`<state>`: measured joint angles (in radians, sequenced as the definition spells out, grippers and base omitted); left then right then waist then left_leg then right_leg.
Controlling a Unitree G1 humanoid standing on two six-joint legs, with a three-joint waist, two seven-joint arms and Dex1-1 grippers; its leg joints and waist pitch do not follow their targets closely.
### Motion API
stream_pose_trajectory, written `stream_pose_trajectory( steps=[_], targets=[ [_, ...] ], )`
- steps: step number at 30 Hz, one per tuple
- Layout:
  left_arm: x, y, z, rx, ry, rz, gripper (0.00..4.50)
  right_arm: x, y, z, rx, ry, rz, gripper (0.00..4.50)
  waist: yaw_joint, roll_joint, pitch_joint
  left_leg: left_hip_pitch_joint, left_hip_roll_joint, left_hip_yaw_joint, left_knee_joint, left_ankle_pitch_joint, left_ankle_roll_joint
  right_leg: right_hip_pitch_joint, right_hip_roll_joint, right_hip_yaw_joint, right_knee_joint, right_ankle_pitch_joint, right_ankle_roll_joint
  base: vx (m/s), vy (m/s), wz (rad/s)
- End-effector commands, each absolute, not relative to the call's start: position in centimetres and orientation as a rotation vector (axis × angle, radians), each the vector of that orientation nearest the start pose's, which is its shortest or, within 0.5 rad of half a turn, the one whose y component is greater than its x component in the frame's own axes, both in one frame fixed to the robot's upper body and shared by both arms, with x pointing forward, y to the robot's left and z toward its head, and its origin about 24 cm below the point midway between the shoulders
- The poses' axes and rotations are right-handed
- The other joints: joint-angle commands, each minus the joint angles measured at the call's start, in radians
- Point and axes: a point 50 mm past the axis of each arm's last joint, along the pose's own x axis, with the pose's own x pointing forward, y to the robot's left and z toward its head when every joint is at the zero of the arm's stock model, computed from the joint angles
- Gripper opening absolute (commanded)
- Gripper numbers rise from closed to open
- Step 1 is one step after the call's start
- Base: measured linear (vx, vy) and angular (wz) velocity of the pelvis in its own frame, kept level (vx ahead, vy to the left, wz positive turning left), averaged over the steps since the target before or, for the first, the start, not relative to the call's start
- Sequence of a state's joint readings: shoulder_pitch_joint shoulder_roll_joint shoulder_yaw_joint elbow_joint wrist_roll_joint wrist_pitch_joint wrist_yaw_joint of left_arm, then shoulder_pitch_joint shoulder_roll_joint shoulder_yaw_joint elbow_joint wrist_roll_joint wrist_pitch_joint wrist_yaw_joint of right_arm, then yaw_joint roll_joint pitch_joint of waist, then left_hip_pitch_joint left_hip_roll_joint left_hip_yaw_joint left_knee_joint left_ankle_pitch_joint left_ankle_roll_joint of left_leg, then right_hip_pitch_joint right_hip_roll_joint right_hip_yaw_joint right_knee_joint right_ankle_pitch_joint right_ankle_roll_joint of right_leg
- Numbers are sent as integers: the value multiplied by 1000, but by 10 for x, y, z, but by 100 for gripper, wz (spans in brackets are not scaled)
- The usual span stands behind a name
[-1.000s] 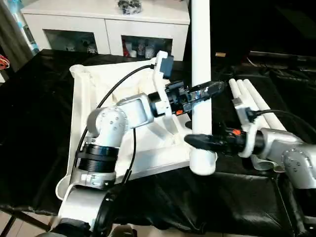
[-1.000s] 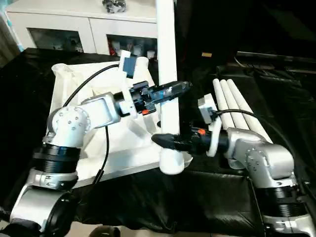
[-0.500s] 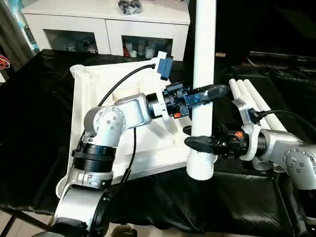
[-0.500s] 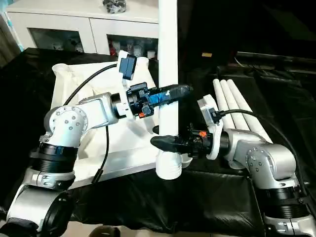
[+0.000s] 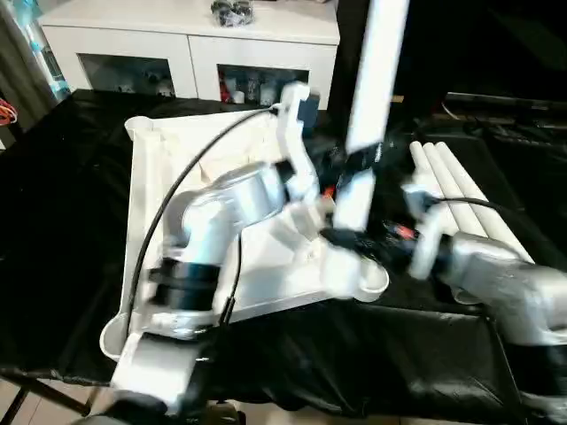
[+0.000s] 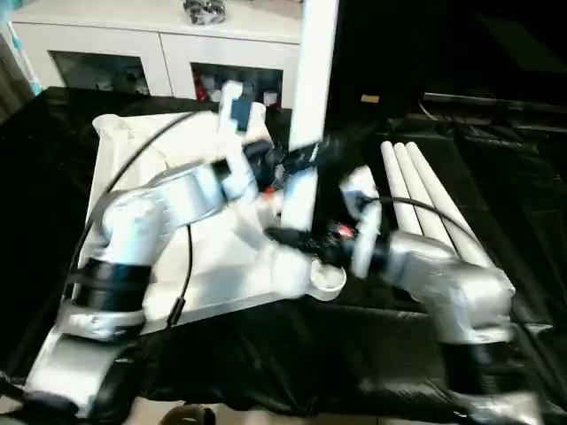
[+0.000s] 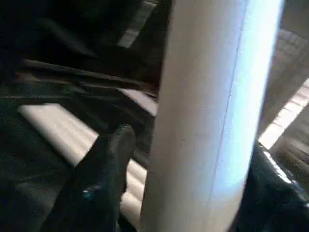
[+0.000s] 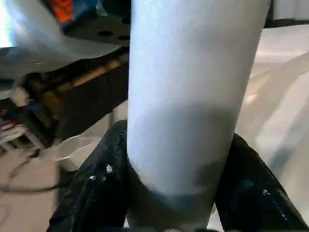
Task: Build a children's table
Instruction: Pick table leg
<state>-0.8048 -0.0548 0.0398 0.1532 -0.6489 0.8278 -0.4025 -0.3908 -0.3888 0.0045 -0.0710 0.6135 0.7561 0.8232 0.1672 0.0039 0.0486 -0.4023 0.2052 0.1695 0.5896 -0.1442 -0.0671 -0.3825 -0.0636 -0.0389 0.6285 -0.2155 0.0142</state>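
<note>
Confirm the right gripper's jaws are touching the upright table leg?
Touching. In the right wrist view, both black fingers press flush against the sides of the upright leg, with no gap showing on either side.

I tipped the upright leg (image 5: 372, 106) and moved its foot beside the tabletop's (image 5: 168, 168) near corner socket (image 5: 359, 274).

the table top (image 5: 177, 177) lies underside up on the black table (image 5: 53, 221), left of centre. a leg (image 5: 368, 115) stands nearly upright beside its near right corner socket (image 5: 363, 279), leaning slightly right. the left gripper (image 5: 354, 164) meets the leg from the left, higher up; the right gripper (image 5: 341, 237) meets it from the right, lower down. three spare legs (image 5: 452, 181) lie side by side right of the top. a cabinet (image 5: 190, 40) stands behind the black table.
</note>
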Motion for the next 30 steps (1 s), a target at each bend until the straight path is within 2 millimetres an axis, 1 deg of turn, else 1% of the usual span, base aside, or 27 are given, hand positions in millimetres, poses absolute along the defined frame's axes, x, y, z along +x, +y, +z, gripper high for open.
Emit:
stream_pose_trajectory(
  steps=[1,2,3,4,5,7,9,10,11,12,13,15,16,17,18,20,21,22,24,25,26,27,28,29,30],
  targets=[
    [342,33,188,-427,171,-825,303,296,-140,132,219,187,984,190,-2,-14,-70,26,19,-5,-60,-144,-21,43,-66,31,-74,-52,-170,0,0,0],
    [344,34,187,-400,164,-784,303,298,-139,132,219,181,956,190,-2,-12,-71,26,19,-6,-60,-142,-23,42,-65,30,-74,-48,-166,0,0,0],
    [344,34,187,-397,163,-780,303,299,-139,132,219,180,953,190,-4,-12,-71,27,19,-6,-60,-142,-24,41,-65,31,-74,-42,-161,0,0,0],
    [346,34,186,-408,159,-711,303,302,-136,132,231,178,915,190,-3,-14,-71,25,17,-5,-59,-143,-21,45,-65,30,-74,-44,-155,0,0,0],
    [346,34,186,-421,159,-690,286,302,-135,132,235,176,906,190,-4,-13,-71,26,19,-5,-60,-139,-22,43,-65,32,-73,-35,-159,0,0,0],
    [347,34,184,-481,166,-602,268,304,-129,133,246,164,878,189,-6,-14,-71,25,18,-5,-58,-133,-20,44,-65,31,-71,-11,-169,0,0,0],
    [347,33,183,-483,166,-577,263,305,-127,133,251,161,867,189,-4,-14,-73,26,17,-6,-57,-130,-14,44,-64,31,-71,-6,-169,0,0,0],
    [347,31,182,-484,166,-568,248,305,-125,133,252,160,860,189,-5,-12,-71,25,17,-5,-58,-136,-15,42,-62,31,-73,-11,-164,0,0,0],
    [347,31,182,-484,166,-568,248,305,-125,133,252,160,860,189,-4,-11,-71,27,18,-6,-60,-145,-18,42,-63,31,-74,-24,-159,0,0,0],
    [346,30,182,-485,165,-567,233,305,-124,133,253,160,858,189,-4,-11,-71,27,18,-6,-60,-145,-18,42,-63,31,-74,-24,-159,0,0,0],
    [344,27,182,-490,160,-585,226,304,-122,133,253,159,859,189,-4,-10,-70,27,18,-6,-61,-155,-23,41,-63,31,-77,-41,-151,0,0,0],
    [342,25,183,-490,156,-594,214,304,-120,133,250,161,858,189,-5,-10,-70,28,19,-6,-62,-165,-29,39,-64,31,-78,-54,-148,0,0,0],
    [342,25,183,-491,155,-600,214,303,-120,133,246,163,860,189,-6,-7,-69,28,19,-7,-63,-169,-33,38,-64,31,-77,-55,-148,0,0,0],
    [342,24,183,-491,154,-605,195,303,-120,133,249,168,868,224,-6,-9,-70,28,18,-6,-62,-167,-35,40,-63,32,-77,-47,-145,0,0,0],
    [342,23,183,-488,149,-621,195,301,-119,133,270,176,892,224,-6,-9,-69,27,17,-6,-63,-167,-35,40,-63,31,-78,-45,-144,0,0,0],
    [341,23,184,-483,141,-646,189,299,-119,133,280,180,909,260,-5,-9,-69,26,18,-6,-63,-170,-32,40,-64,32,-78,-47,-142,0,0,0],
    [340,22,184,-472,134,-671,187,298,-120,133,285,185,923,269,-5,-9,-69,26,17,-6,-63,-168,-33,40,-63,32,-77,-44,-140,0,0,0],
    [338,21,184,-454,124,-718,185,295,-122,133,288,194,953,278,-5,-10,-69,27,18,-6,-63,-162,-30,40,-63,32,-78,-37,-137,0,0,0],
    [337,20,183,-446,123,-752,184,293,-124,133,284,204,980,294,-2,-10,-69,28,18,-5,-62,-166,-27,41,-64,33,-79,-44,-137,0,0,0],
    [335,20,182,-436,119,-797,184,290,-128,132,281,218,1014,313,-1,-12,-68,26,17,-5,-62,-166,-24,42,-64,33,-80,-47,-136,0,0,0],
    [333,19,183,-425,108,-851,184,287,-131,131,272,233,1044,313,2,-10,-69,28,18,-6,-63,-165,-24,42,-65,33,-79,-48,-135,0,0,0],
    [329,19,185,-426,102,-923,184,283,-137,129,254,257,1082,330,2,-18,-69,26,17,-4,-62,-161,-20,43,-64,32,-80,-50,-136,0,0,0],
    [328,19,185,-426,101,-939,184,283,-138,129,249,263,1089,330,4,-15,-68,27,19,-4,-62,-162,-19,43,-66,32,-78,-53,-138,0,0,0],
    [327,19,186,-430,99,-966,184,282,-140,128,240,274,1101,338,2,-15,-68,25,19,-4,-62,-159,-18,42,-65,33,-77,-52,-142,0,0,0],
    [326,18,187,-433,99,-979,184,281,-141,128,235,279,1106,347,3,-14,-69,25,19,-5,-62,-157,-18,43,-66,32,-76,-49,-146,0,0,0]
  ],
)
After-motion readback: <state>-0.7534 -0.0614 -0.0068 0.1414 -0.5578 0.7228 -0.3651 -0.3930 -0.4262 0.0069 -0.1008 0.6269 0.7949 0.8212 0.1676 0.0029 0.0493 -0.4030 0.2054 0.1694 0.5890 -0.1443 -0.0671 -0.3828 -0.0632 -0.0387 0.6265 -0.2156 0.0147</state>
